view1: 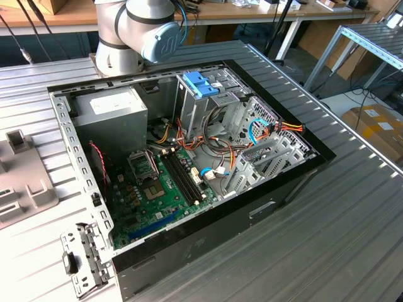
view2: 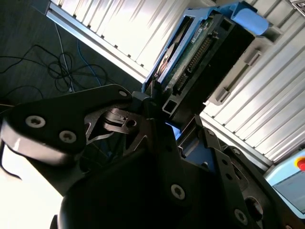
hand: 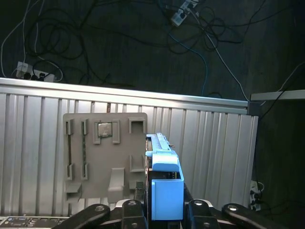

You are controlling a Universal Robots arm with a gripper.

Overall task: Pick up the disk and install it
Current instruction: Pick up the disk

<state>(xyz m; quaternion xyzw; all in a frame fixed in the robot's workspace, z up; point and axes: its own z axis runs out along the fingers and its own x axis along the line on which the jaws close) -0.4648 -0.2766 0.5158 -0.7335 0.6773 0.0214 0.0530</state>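
A: Pincer (hand: 165, 212) state?
B: Clamped on the disk (hand: 164, 167), which stands on edge. Likely that leaves its blue rails free.
A: Where?
B: Over the grey fixture plate (hand: 102, 157). Drive cage (view1: 200, 85) sits at the case's (view1: 283, 182) 12 o'clock in the exterior view.

Disk (hand: 164, 191): smooth light-blue plastic rail with a slight sheen; one face shows green circuit board in the second wrist view.
Gripper (hand: 164, 215): matt black, probably anodised metal, with bright screw heads.
Table (view1: 352, 207): ribbed bare aluminium, satin finish.
Computer case (view1: 208, 242): black semi-gloss outer shell; dull grey sheet steel inside.
Motherboard (view1: 157, 195): green laminate.
Drive cage (view1: 200, 83): perforated metal under a light-blue plastic top.
Fixture plate (hand: 102, 157): matt grey plastic.
Robot arm (view1: 135, 28): smooth silver-grey casing, pale blue cap.
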